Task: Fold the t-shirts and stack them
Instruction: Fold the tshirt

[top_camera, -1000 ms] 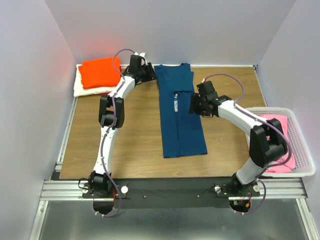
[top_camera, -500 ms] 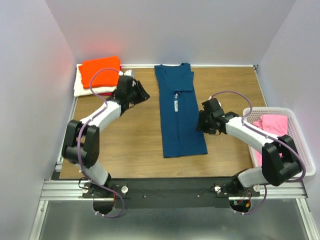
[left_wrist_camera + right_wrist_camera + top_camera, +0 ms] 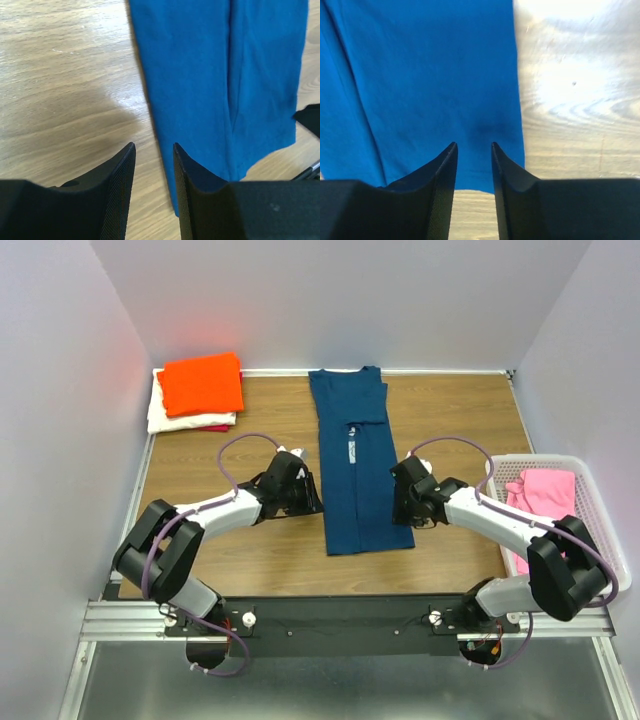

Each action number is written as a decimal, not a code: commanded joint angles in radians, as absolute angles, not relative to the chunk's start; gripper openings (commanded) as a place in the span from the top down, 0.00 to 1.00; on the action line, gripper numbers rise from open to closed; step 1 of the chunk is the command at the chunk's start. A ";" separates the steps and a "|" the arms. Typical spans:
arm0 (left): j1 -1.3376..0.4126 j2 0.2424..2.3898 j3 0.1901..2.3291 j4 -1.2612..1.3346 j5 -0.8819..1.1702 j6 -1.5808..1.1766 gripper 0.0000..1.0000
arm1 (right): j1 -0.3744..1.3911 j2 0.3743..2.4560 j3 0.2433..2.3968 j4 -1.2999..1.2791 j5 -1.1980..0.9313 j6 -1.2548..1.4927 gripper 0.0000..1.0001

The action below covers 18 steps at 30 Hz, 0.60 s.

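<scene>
The navy blue t-shirt (image 3: 362, 465) lies flat mid-table, folded into a long narrow strip running front to back, with its small white print (image 3: 352, 446) showing. My left gripper (image 3: 308, 496) is open and empty, low at the strip's left edge near its front end. In the left wrist view the gripper (image 3: 154, 150) straddles that edge of the shirt (image 3: 225, 75). My right gripper (image 3: 404, 504) is open and empty at the strip's right edge. In the right wrist view the gripper (image 3: 473, 146) hovers over the shirt (image 3: 420, 75) near its front right corner.
A folded stack sits at the back left corner: the orange shirt (image 3: 201, 383) on top, the cream-white one (image 3: 164, 421) under it, and a red sliver (image 3: 214, 427) below. A pink shirt (image 3: 545, 491) lies in a white basket (image 3: 602, 540) at the right edge.
Both arms have drawn back from the far part of the table toward the front. The left gripper came from beside the stack to the shirt's left edge, the right down its right edge.
</scene>
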<state>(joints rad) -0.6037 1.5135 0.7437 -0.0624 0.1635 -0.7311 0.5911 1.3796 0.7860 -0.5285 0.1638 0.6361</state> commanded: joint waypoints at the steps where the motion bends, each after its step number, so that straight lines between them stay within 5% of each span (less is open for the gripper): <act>1: -0.626 1.480 0.730 -0.061 0.206 -0.718 0.56 | 0.646 1.373 0.749 -0.571 0.222 0.693 0.62; 18: -0.715 1.574 0.721 -0.092 0.261 -0.664 0.56 | 0.707 1.451 0.736 -0.566 0.291 0.758 0.66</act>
